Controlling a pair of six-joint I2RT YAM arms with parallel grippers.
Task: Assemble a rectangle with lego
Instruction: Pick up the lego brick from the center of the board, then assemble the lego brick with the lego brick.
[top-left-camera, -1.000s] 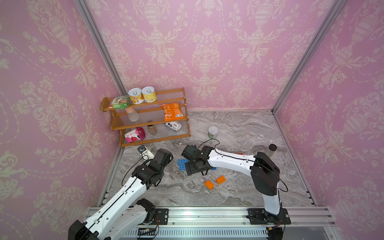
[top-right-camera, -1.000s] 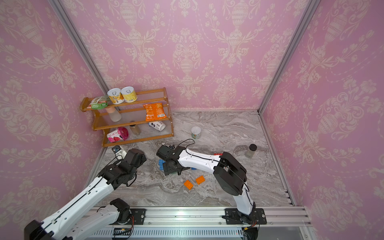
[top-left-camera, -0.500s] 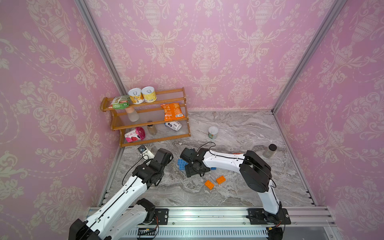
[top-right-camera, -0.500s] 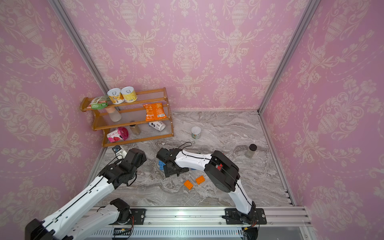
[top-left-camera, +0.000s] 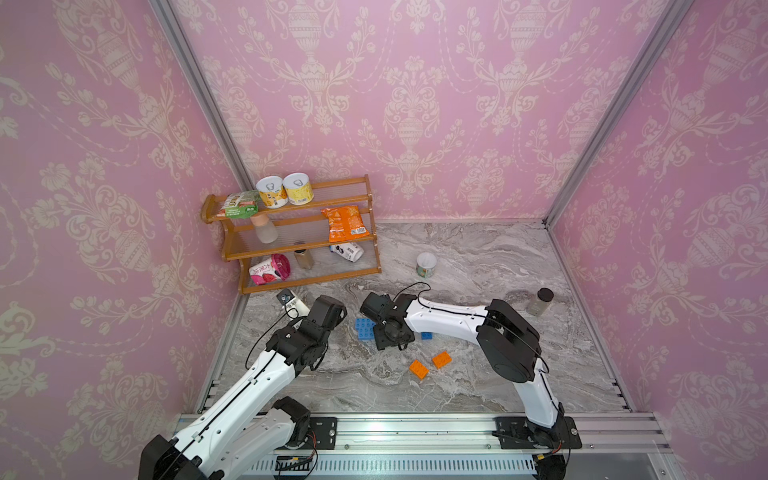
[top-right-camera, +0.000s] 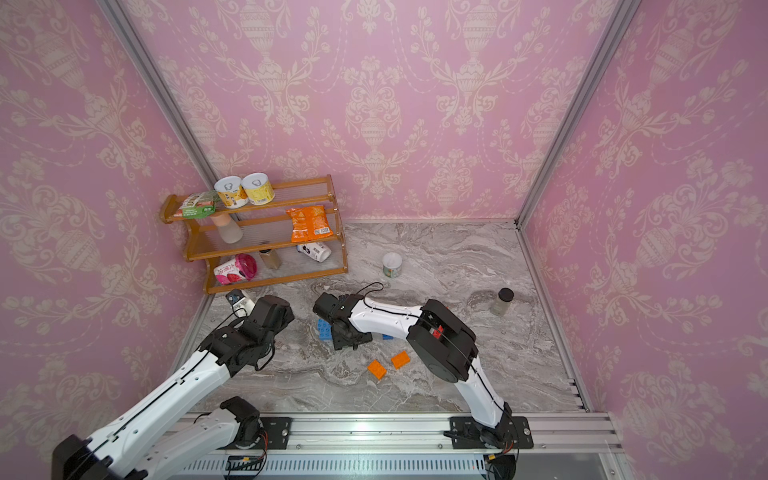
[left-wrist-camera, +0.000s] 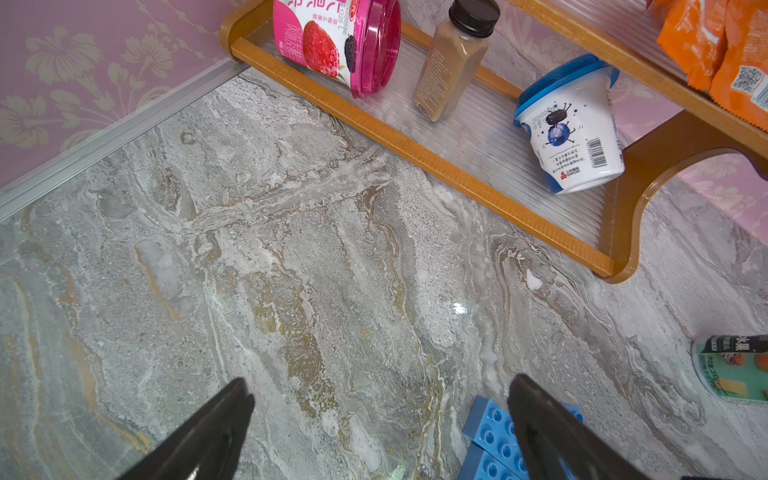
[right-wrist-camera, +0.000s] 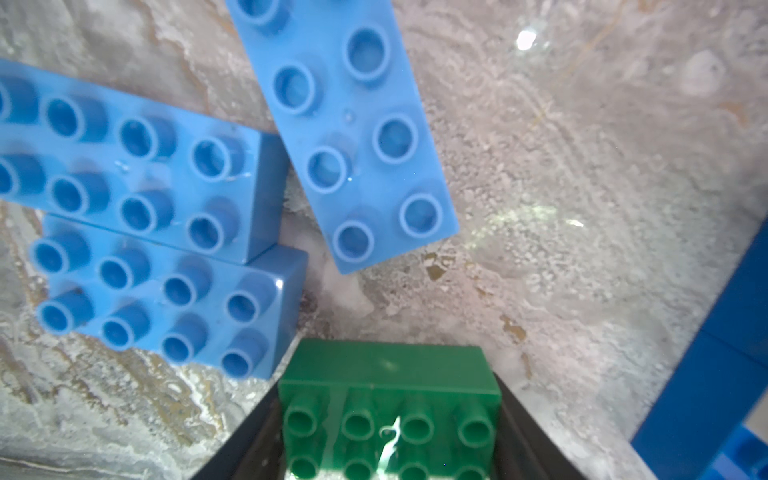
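Clamping a green brick (right-wrist-camera: 386, 365) by its two short ends, the right gripper (right-wrist-camera: 388, 399) has its dark matte fingers (right-wrist-camera: 249, 449) set flush against the glossy plastic, as far as this close, cropped wrist view lets one judge. Only the brick's smooth long wall, one row of four round hollow studs and the tops of a second row show; the rest runs out of frame. Just beyond it, on the grey-veined, gritty-looking marble tabletop (right-wrist-camera: 561, 208), lie three light blue bricks (right-wrist-camera: 166, 307), each a two-by-four block with ringed studs. Two of them lie side by side with their long walls touching, slightly staggered, and the third is angled across close beside their ends. A deeper blue block (right-wrist-camera: 706, 374) is cut off at the picture's edge, so its shape cannot be made out. In both top views the right arm's black wrist (top-left-camera: 388, 328) covers the gripper and the green brick entirely. Only a part of the blue bricks (top-left-camera: 363, 328) peeps out beside it, with a blue sliver (top-left-camera: 427, 335) on its other side. Two small orange bricks (top-left-camera: 418, 369), both tilted, lie just beside each other without touching, nearer the rail (top-left-camera: 415, 428). The left gripper (left-wrist-camera: 380, 415) hangs with its black tapered fingers (left-wrist-camera: 224, 428) spread wide, nothing between them but bare marble. One finger hides part of a blue brick (left-wrist-camera: 490, 432), and the fingers' bases are cut off by the frame.
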